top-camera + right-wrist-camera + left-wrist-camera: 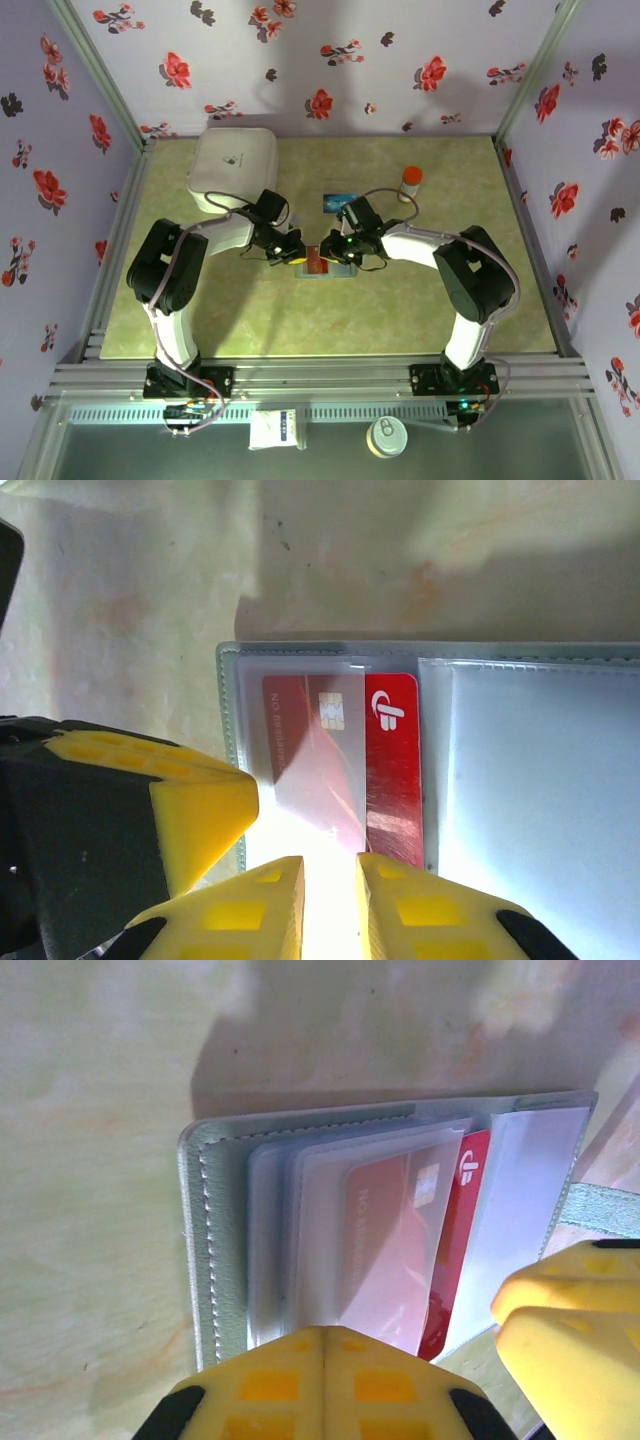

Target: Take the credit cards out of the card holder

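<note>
The holder (212,1250) is lying open midway between the table's (250,320) side edges, and the left gripper (322,1345), jaws together, seems to be pinning it. The right gripper (330,875), jaws narrowly apart, is standing at the red card (392,750); I cannot tell if it is gripping. Pull straight along the sleeve.

I see the card holder (335,271) lying open mid-table, one card (392,770) tucked inside it. A second card (338,200) lies on the table (450,320) behind it, a box (232,160) back left, a bottle (410,181) back right.
</note>
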Motion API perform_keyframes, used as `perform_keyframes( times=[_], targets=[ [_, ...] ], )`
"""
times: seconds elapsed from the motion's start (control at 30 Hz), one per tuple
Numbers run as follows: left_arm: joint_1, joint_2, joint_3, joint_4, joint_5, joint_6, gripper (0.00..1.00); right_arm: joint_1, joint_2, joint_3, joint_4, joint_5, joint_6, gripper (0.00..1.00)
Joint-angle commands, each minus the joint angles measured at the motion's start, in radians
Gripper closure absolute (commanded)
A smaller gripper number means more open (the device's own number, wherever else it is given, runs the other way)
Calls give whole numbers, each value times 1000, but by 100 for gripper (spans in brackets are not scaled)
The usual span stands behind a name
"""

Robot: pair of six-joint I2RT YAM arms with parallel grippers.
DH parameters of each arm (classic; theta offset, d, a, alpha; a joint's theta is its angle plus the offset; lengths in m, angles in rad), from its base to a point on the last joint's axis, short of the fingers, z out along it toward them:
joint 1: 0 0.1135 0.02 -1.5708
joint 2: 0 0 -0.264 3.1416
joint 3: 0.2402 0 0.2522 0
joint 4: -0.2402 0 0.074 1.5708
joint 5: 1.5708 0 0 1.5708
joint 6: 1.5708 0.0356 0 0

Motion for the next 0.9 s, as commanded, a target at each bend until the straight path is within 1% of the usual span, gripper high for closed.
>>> perform_keyframes(
  times=[0.0,0.33,0.47,0.87],
  targets=[
    [-14,-22,31,-38,-14,17,100,-12,-23,-28,27,5,27,78],
    [-20,24,34,-52,-60,20,100,-37,9,-42,51,-30,46,77],
    [-21,14,29,-70,-91,29,100,-40,27,-46,72,-56,53,76],
    [-21,30,28,-82,-97,34,100,-52,72,-39,90,-76,52,75]
  ],
)
